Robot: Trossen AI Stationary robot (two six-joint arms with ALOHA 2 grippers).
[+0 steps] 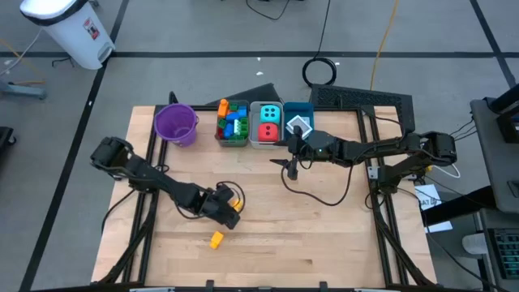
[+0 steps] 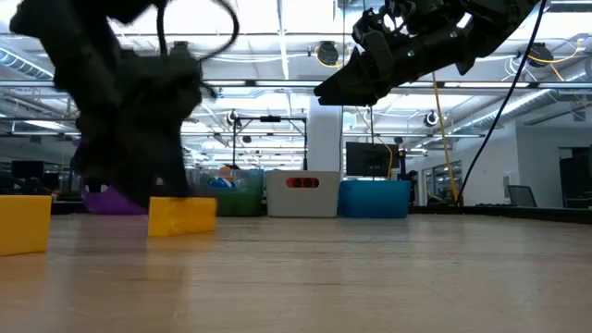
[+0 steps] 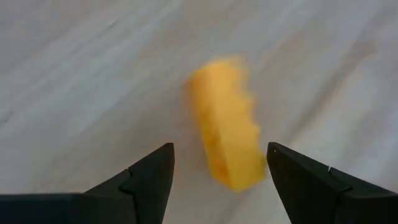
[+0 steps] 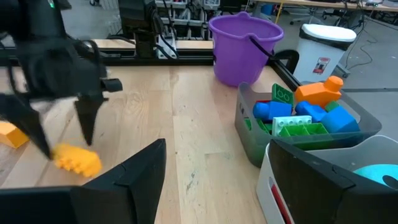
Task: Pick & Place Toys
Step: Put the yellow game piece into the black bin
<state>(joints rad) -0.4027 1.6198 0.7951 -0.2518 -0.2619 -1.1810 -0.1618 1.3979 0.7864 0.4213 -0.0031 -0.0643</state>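
A yellow brick point(image 3: 227, 127) lies flat on the wooden table, between the fingers of my left gripper point(image 3: 217, 168). That gripper is open and slants down over it point(image 1: 231, 209), one finger on each side; I see no touch. A second yellow-orange brick point(image 1: 216, 239) lies nearer the front edge. My right gripper point(image 1: 292, 172) hangs open and empty above the table, in front of the bins. A grey bin point(image 1: 231, 128) holds several coloured bricks. A white bin point(image 1: 268, 126) holds a cyan die and a red die.
A purple bucket point(image 1: 176, 124) stands at the far left of the row of bins, and a blue bin point(image 1: 298, 120) with white pieces at its right end. A black cable point(image 1: 324, 195) loops over the table below the right arm. Bare wood lies along the front edge.
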